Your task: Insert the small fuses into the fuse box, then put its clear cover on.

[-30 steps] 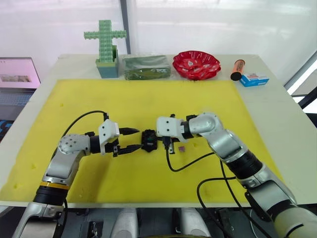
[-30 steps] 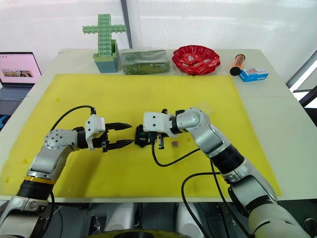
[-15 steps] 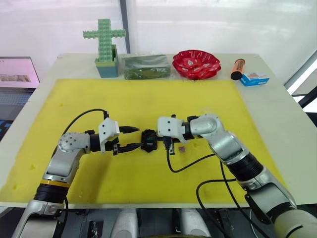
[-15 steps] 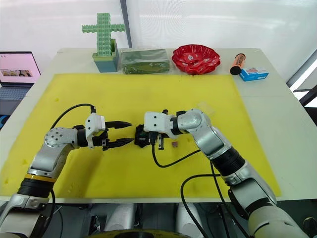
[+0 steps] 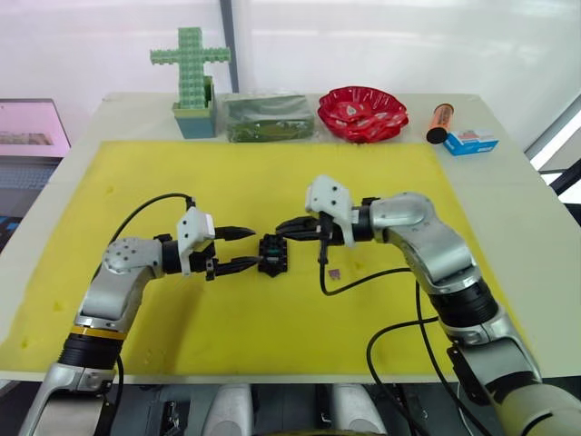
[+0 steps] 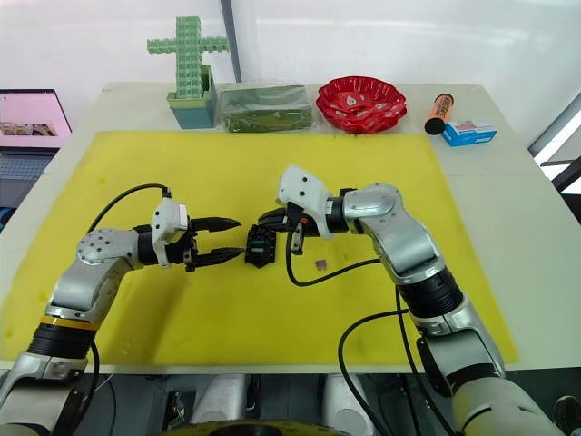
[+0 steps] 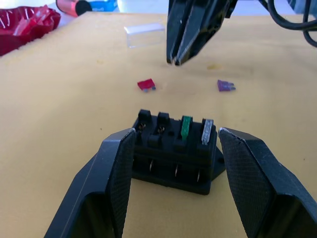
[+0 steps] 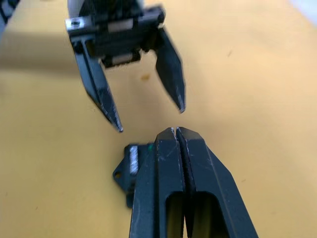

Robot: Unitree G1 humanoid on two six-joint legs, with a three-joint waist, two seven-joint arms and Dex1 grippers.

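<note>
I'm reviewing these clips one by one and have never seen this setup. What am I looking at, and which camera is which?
A two-armed robot works at a yellow mat. Two pictures come from its head, two from its wrists. The left gripper is open, its fingers either side of the black fuse box, which already holds a green fuse and a grey fuse. The right gripper hangs shut and empty above it. A red fuse, a purple fuse and the clear cover lie loose on the mat.

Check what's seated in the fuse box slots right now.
The fuse box holds a green fuse and a grey fuse side by side; the other two slots facing the left wrist camera look empty. The rear of the box is hidden. Red and purple fuses lie on the mat.
</note>
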